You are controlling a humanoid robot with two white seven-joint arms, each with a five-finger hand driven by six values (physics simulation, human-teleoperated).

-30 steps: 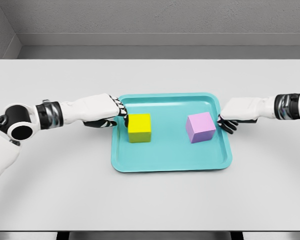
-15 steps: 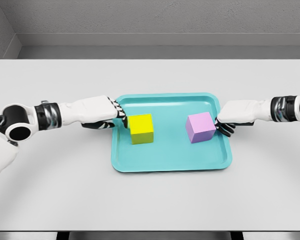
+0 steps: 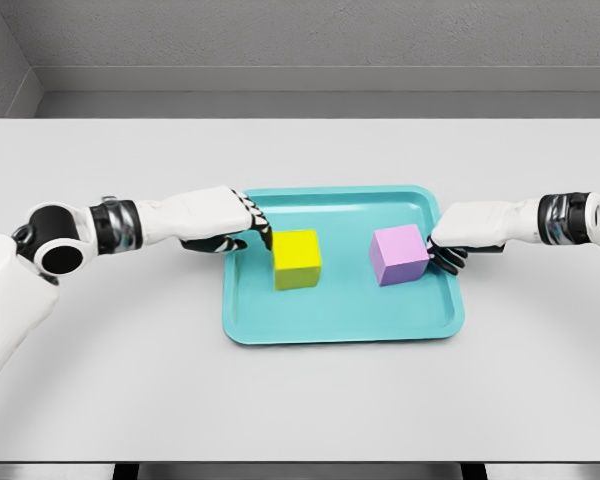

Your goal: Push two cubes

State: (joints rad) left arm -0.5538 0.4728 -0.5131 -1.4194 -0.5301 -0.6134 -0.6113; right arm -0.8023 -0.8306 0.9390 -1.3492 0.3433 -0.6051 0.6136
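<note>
Cubes (image 3: 297,259) (image 3: 399,254) square-on, hands (image 3: 242,225) (image 3: 448,248) outside.

Yellow cube (image 3: 297,259), lilac cube (image 3: 399,254), teal tray (image 3: 340,325), grey table (image 3: 300,400)

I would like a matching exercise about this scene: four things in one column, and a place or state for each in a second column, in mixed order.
Things:
1. yellow cube
2. purple cube
3. left hand
4. tray

Places or states:
a. lies on the table and holds both cubes
b. in the right half of the tray, at the right hand
c. reaches over the tray's left rim
d. in the left half of the tray

Pairs: 1-d, 2-b, 3-c, 4-a
</note>
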